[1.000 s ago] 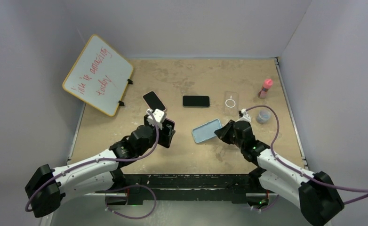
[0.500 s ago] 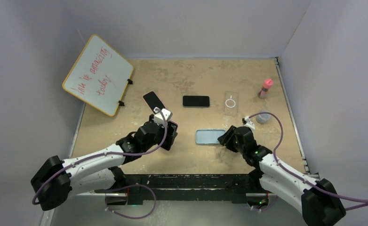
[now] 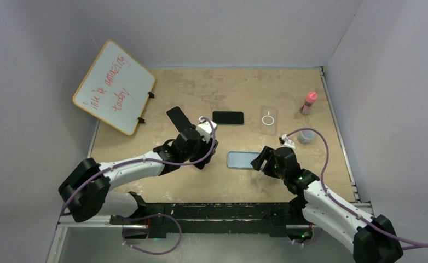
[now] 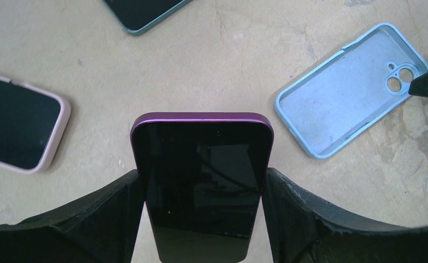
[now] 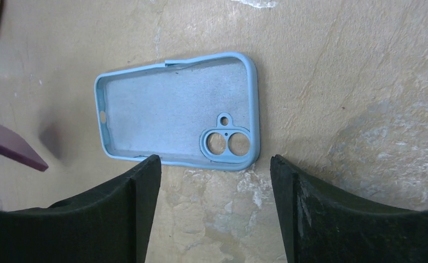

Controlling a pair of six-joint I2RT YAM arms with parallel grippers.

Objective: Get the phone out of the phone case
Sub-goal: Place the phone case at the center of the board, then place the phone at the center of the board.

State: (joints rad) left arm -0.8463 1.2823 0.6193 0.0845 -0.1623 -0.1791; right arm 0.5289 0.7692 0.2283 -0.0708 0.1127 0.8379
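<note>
We see even, diffuse light from above in the overhead view: the table is bright, the walls carry a faint lilac cast, and shadows on the tabletop are weak and soft-edged. Both wrist views are sharp on the sandy surface. The purple phone has a dark glossy screen that mirrors a dim cable shape, without hard glare. A soft shadow lies left of the blue case. The black fingers in the near foreground lose detail to darkness.
</note>
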